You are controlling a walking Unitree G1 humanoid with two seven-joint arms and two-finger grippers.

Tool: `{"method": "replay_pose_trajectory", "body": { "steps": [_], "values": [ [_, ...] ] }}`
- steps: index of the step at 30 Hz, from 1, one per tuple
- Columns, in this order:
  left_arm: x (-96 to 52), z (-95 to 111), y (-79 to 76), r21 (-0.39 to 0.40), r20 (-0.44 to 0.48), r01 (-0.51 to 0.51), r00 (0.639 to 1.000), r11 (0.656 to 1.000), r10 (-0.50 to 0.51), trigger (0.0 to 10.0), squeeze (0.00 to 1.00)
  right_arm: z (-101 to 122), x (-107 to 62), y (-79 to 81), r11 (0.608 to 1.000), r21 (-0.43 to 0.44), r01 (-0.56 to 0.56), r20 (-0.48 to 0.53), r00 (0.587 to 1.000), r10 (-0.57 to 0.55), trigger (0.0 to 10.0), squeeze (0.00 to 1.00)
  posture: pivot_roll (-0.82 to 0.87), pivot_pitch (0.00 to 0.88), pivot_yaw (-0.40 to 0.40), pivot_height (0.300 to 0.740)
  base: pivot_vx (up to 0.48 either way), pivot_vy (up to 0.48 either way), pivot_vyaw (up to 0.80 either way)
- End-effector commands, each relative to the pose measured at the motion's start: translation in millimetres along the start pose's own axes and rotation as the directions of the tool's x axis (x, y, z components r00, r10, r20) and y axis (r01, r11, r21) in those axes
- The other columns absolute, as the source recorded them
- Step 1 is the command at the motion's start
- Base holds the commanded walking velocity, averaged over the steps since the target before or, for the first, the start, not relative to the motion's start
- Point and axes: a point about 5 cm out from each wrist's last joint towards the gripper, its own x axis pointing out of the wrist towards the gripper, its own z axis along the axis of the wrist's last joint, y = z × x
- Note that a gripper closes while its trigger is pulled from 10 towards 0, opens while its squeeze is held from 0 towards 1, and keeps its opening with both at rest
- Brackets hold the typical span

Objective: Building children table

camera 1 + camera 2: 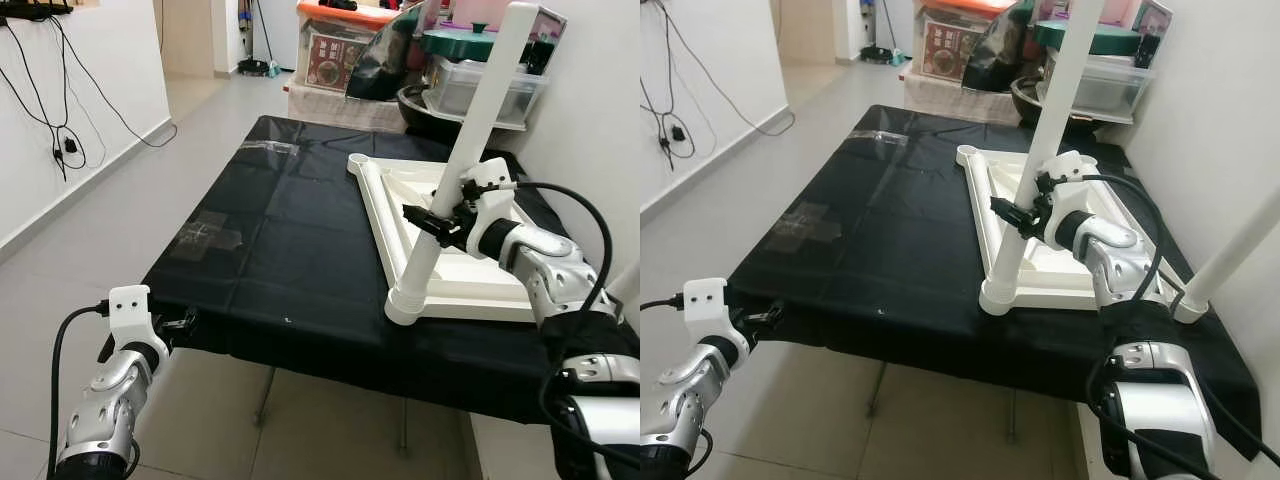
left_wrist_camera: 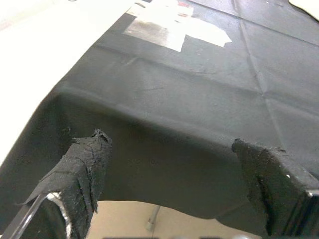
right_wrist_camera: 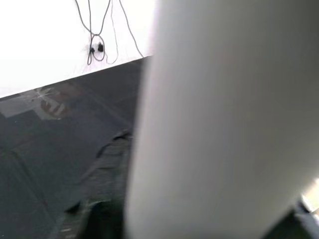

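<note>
Right gripper [image 1: 432,222] is clamped around a white table leg [image 1: 470,140], partway up its length. Below the grip, the leg is seated in the near corner socket of the upturned white tabletop [image 1: 470,285], leaning slightly. Tabletop is laid on a black cloth-covered table [image 1: 280,250], behind the gripper. Left gripper [image 2: 169,184] is held low at the table's near edge, fingers spread wide, nothing between them.

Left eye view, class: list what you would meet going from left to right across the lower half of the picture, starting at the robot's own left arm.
Left gripper at the table's near edge → black cloth → white table leg standing in the corner socket of the white tabletop → right gripper shut on that leg.
</note>
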Motion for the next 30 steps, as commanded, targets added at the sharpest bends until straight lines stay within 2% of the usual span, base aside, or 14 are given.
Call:
{"method": "replay_pose_trajectory", "body": {
  "steps": [1,3,4,7,11,14,17,18,20,21,23,24,29,30],
  "values": [
    [-2.3,-6,1.5,0.005,-0.016,-0.005,1.000,1.000,0.005,10.0,0.00,-12,-4.8,-14.7,0.983,0.053,0.178,-0.048,0.983,-0.175,0.0,0.00,0.09,0.000,-0.135,0.740,0.000,0.000,0.00],
    [-4.8,-9,1.3,0.003,-0.019,-0.007,1.000,1.000,0.007,10.0,0.00,-30,-9.9,-28.3,0.863,0.161,0.479,-0.132,0.877,-0.462,0.0,0.00,0.09,0.000,-0.137,0.740,0.000,0.000,0.00],
    [-4.8,-9,1.3,0.003,-0.019,-0.007,1.000,1.000,0.007,10.0,0.00,-30,-9.9,-28.3,0.863,0.161,0.479,-0.132,0.877,-0.462,0.0,0.00,0.09,0.000,-0.137,0.740,0.000,0.000,0.00],
    [-5.8,-12,0.5,0.002,-0.025,-0.007,1.000,1.000,0.007,10.0,0.00,-59,-22.0,-22.1,0.640,0.251,0.726,-0.260,0.688,-0.678,0.0,0.00,0.09,0.000,-0.135,0.740,0.000,0.000,0.00],
    [-5.4,-12,0.1,0.002,-0.026,-0.005,1.000,1.000,0.005,10.0,0.00,-65,-25.6,-10.1,0.584,0.250,0.772,-0.281,0.635,-0.719,0.0,0.00,0.09,0.000,-0.127,0.740,0.000,0.000,0.00],
    [-3.4,-9,-0.7,0.005,-0.024,0.000,1.000,1.000,0.001,10.0,0.00,-69,-28.7,30.2,0.534,0.247,0.809,-0.283,0.587,-0.758,0.0,0.00,0.09,0.000,-0.121,0.740,0.000,0.000,0.00],
    [-1.5,-7,-1.6,0.003,-0.023,0.005,1.000,1.000,-0.005,10.0,0.00,-64,-18.1,66.7,0.602,0.281,0.747,-0.271,0.664,-0.697,0.0,0.00,0.08,0.000,-0.108,0.740,0.000,0.000,0.00],
    [-0.9,-7,-3.0,0.003,-0.024,0.010,1.000,1.000,-0.010,10.0,0.00,-60,-10.4,76.2,0.657,0.293,0.695,-0.256,0.719,-0.646,10.0,0.00,0.08,0.000,-0.106,0.740,0.000,0.000,0.00],
    [-0.6,-8,-3.9,0.004,-0.025,0.014,1.000,1.000,-0.014,10.0,0.00,-57,-5.0,80.6,0.681,0.298,0.669,-0.251,0.743,-0.620,10.0,0.00,0.07,0.000,-0.107,0.740,0.000,0.000,0.00],
    [-0.3,-8,-4.6,0.004,-0.026,0.017,1.000,1.000,-0.017,10.0,0.00,-47,-1.4,82.8,0.708,0.313,0.633,-0.201,0.773,-0.602,10.0,0.29,0.07,0.000,-0.105,0.740,0.000,0.000,0.00],
    [-0.3,-8,-4.6,0.004,-0.026,0.017,1.000,1.000,-0.017,10.0,0.00,-47,-1.4,82.8,0.708,0.313,0.633,-0.201,0.773,-0.602,10.0,0.29,0.07,0.000,-0.105,0.740,0.000,0.000,0.00],
    [-0.1,-8,-5.1,0.003,-0.025,0.018,1.000,1.000,-0.018,10.0,0.00,-36,-0.1,81.6,0.734,0.329,0.594,-0.145,0.800,-0.582,10.0,1.00,0.07,0.000,-0.108,0.740,0.000,0.000,0.00],
    [0.1,-8,-5.2,0.000,-0.023,0.017,1.000,1.000,-0.017,10.0,0.00,-8,-2.5,75.9,0.820,0.342,0.458,-0.021,0.877,-0.481,10.0,1.00,0.06,0.000,-0.104,0.740,0.000,0.000,0.00],
    [-0.1,-9,-5.4,-0.001,-0.025,0.018,1.000,1.000,-0.018,10.0,0.00,-2,-3.5,75.7,0.862,0.355,0.361,0.011,0.921,-0.390,10.0,0.00,0.06,0.000,-0.102,0.740,0.000,0.000,0.00]
  ]
}}
